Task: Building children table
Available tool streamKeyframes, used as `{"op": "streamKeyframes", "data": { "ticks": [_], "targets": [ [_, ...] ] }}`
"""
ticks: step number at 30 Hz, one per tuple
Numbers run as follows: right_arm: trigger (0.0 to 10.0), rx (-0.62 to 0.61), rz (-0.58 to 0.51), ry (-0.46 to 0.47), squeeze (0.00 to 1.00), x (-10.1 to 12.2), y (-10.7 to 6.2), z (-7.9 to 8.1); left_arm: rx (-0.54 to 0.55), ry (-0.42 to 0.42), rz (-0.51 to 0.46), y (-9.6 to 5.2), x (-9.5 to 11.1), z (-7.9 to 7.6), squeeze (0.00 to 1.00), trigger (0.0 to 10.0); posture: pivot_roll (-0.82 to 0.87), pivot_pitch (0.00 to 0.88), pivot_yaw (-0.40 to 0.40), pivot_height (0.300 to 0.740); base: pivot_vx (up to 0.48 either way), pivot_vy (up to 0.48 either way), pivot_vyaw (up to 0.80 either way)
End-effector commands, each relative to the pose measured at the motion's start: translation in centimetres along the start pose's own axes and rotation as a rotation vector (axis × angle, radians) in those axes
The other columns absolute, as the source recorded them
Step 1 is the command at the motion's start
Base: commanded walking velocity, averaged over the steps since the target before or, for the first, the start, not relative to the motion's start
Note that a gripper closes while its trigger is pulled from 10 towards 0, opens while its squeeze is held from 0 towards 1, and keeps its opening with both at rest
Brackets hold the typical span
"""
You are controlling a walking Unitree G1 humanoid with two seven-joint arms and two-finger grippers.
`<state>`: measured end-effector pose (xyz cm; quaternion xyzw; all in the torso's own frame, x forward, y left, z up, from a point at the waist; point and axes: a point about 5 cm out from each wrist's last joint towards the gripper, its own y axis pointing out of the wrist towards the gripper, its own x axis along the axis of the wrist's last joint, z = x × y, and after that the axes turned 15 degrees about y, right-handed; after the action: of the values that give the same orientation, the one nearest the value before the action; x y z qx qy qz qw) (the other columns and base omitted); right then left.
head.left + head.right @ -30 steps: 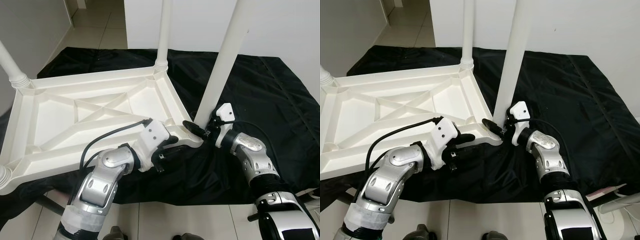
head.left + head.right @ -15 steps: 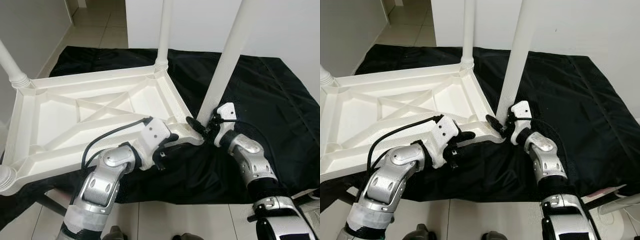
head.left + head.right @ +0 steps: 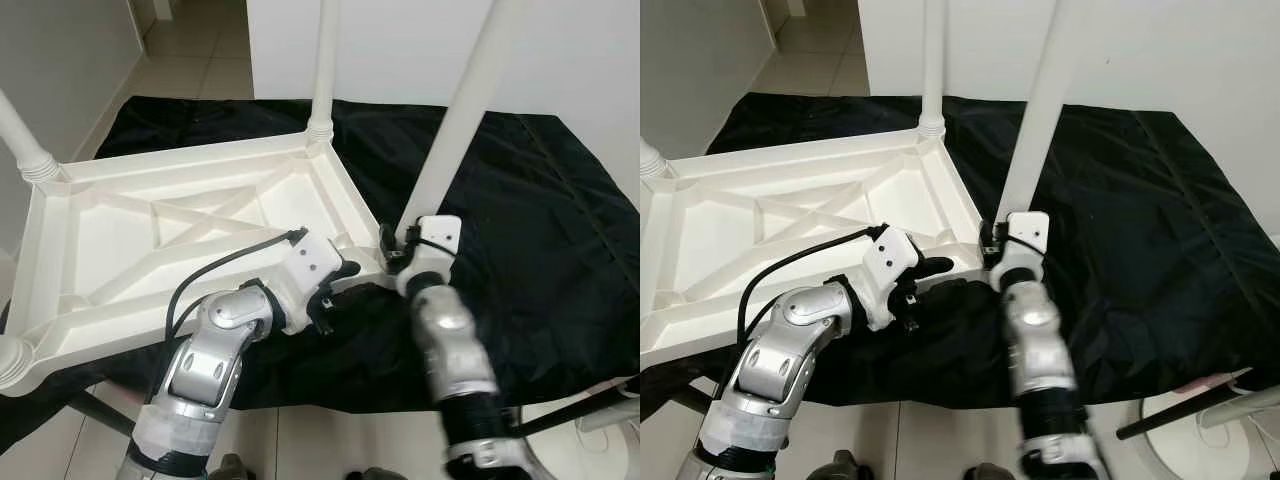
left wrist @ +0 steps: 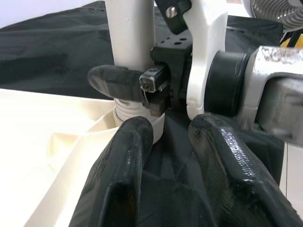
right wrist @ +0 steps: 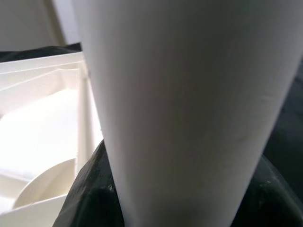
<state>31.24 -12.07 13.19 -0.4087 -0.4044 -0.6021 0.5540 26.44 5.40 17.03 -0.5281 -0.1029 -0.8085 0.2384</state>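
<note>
I judge the step in hand to be fitting the fourth leg (image 3: 455, 130) into the near right corner socket of the tabletop (image 3: 190, 225), which lies upside down on the black sheet (image 3: 540, 250) on a table.

1. Legs. Three legs already stand in the tabletop: one at the far right corner (image 3: 322, 70), one at the far left corner (image 3: 22, 140) and one at the near left corner (image 3: 8, 355). The fourth leg stands about upright, its foot end meeting the near right corner.

2. Right gripper (image 3: 400, 252). It sits at the base of the fourth leg, just beside the tabletop corner. In the left wrist view one black finger (image 4: 116, 81) lies across the leg just above its ribbed collar, and the right wrist view looks straight up the leg from between the fingers, so I read them as pinching the leg.

3. Left gripper (image 3: 335, 282). It rests at the near right edge of the tabletop, beside the same corner. Its fingers (image 4: 120, 175) are spread with nothing between them.

4. Next move, as I judge it: keep the leg upright over the socket and seat or turn it home while the left gripper steadies the tabletop. The leg must stay upright, or the collar may bind.

5. Containers: none present; the tabletop's ribbed recesses hold nothing.
</note>
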Motion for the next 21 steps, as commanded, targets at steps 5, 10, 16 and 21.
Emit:
{"op": "streamKeyframes", "data": {
  "ticks": [5, 10, 16, 21],
  "targets": [
    [10.0, -0.074, 0.065, 0.013, 0.00, -1.1, -0.6, -1.3, 0.182, 0.010, 0.049, 0.0, -0.5, 1.2, 0.00, 10.0, -0.04, 0.020, 0.001, 0.740, 0.000, 0.000, 0.00],
    [10.0, -0.026, 0.035, 0.031, 1.00, -0.5, -0.8, -1.1, 0.189, 0.015, 0.041, 0.0, -0.4, 1.3, 0.00, 10.0, -0.04, 0.013, -0.002, 0.740, 0.000, 0.000, 0.00],
    [10.0, 0.040, 0.014, 0.022, 1.00, 0.5, -0.8, -1.6, 0.184, 0.016, 0.033, 0.0, -0.4, 1.0, 0.00, 10.0, -0.04, 0.002, -0.007, 0.740, 0.000, 0.000, 0.00],
    [10.0, 0.147, 0.027, -0.019, 0.00, 1.1, -0.5, -3.0, 0.173, 0.013, 0.030, -0.3, -0.4, 0.7, 0.00, 10.0, -0.04, 0.000, -0.011, 0.740, 0.000, 0.000, 0.00]
  ]
}}
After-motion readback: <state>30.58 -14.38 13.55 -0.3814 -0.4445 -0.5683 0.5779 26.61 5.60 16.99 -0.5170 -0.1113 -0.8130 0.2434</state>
